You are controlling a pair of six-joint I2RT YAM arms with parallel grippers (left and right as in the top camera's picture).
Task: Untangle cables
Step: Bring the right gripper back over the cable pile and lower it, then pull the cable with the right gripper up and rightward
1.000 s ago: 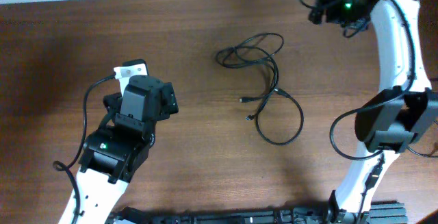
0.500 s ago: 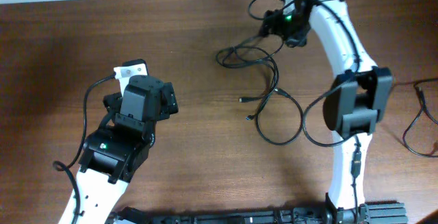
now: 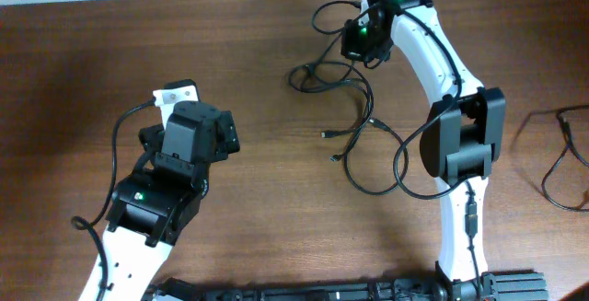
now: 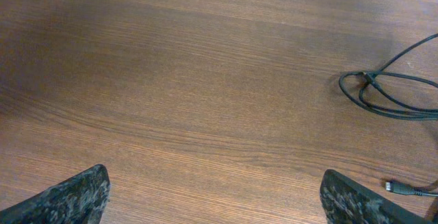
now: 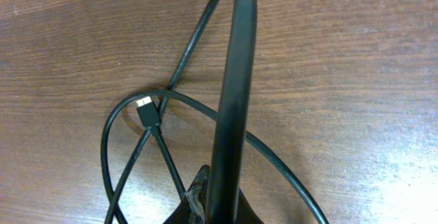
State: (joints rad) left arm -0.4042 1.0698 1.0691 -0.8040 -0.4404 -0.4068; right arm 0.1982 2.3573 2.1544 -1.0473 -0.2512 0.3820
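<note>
Lying in loops, the cables (image 3: 372, 120) sit on the table (image 3: 258, 209) near its far edge. The left end effector (image 4: 217, 200) is wide open. The right end effector (image 3: 357, 51) hovers above the cables; it is closed.

One table (image 3: 74, 80) carries two robot arms, the left arm (image 3: 152, 200) and the right arm (image 3: 442, 71). One tangle of cables (image 3: 371, 103) lies on it; the number of separate cords cannot be told. Three plugs show, one plug (image 3: 327, 135) beside a second plug (image 3: 336, 158), and a third plug (image 5: 144, 107) among the loops, with one wire (image 3: 561, 154) apart at the right edge
</note>
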